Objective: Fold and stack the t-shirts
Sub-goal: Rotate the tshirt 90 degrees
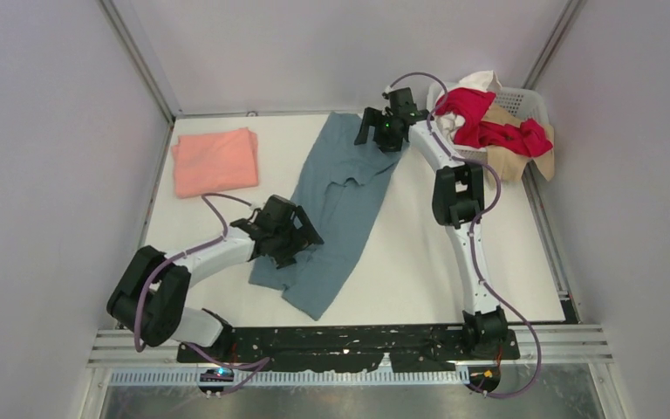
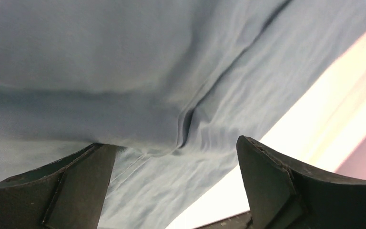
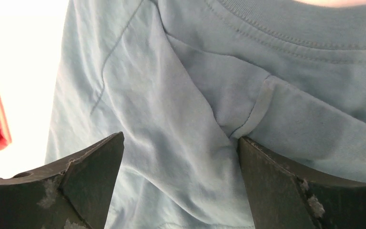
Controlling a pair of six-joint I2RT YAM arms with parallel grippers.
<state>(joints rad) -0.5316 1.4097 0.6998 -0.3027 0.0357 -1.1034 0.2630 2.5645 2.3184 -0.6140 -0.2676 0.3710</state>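
Blue-grey t-shirt (image 1: 349, 196): spread lengthwise, table centre. Salmon-pink t-shirt (image 1: 215, 161): folded, far left. Red t-shirt (image 1: 488, 127): heaped on basket (image 1: 528, 98), far right. Left gripper (image 2: 174, 152): jaws wide over the blue-grey shirt's near part, grasping nothing. Right gripper (image 3: 181, 143): jaws wide over its far collar end, grasping nothing.

Five soft cloth short-sleeved shirts show in all. Two lie on the one white counter (image 1: 419, 262): one large dusty blue-grey t-shirt (image 1: 340, 209) and one folded salmon-pink t-shirt (image 1: 215, 161). Three are heaped at the one white plastic lattice basket (image 1: 523, 98): one red t-shirt (image 1: 488, 122), one white t-shirt (image 1: 484, 81) and one tan t-shirt (image 1: 510, 166). There are two white-and-black arms, the left arm (image 1: 201, 260) and the right arm (image 1: 473, 249), each with two dark fingers (image 2: 76, 191) (image 3: 86, 186).
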